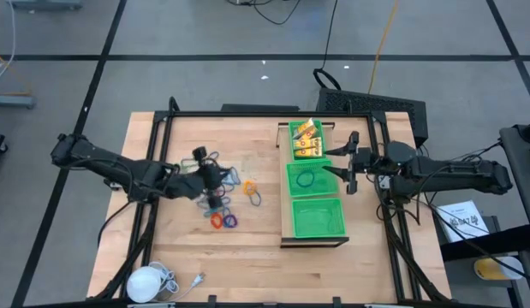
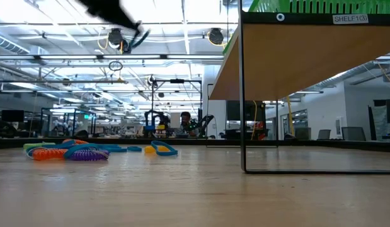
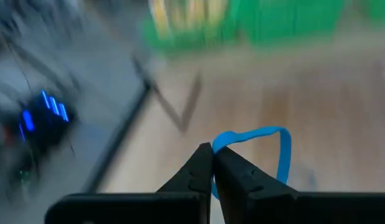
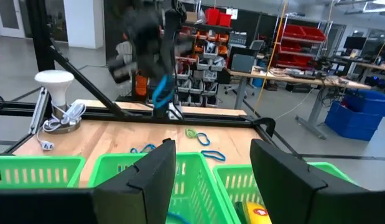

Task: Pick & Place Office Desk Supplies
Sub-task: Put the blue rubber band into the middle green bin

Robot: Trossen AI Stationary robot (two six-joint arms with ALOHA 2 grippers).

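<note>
- Blue ring [image 3: 276,152]: pinched in the left gripper [image 3: 213,163], jaws clamped together on its band; loop hangs free past the fingertips. In the right wrist view it dangles well above the table [image 4: 117,134], clear of the wood.
- Other supplies: loose pile of rings [image 1: 226,205] (red, orange, purple, blue) on the wood just beside the left gripper; low view shows them flat on the surface w/ blue clip-like pieces among them.
- Already placed: yellow packets [image 1: 306,139] in the far green tray compartment, one blue ring [image 1: 306,180] in the middle one; near compartment [image 1: 316,218] looks bare.
- Right gripper [image 1: 346,168]: waits at the tray's edge, jaws apart, holding nothing.
- Step in hand, as I read it: carry the ring over to the green tray [image 1: 289,192].
- To do it well: keep the pinch firm, ring is thin and floppy, could slip or swing. Stay high enough to clear the tray wall, stop over the middle compartment w/ its matching ring, settle, then open. Mind the right arm near that side.
</note>
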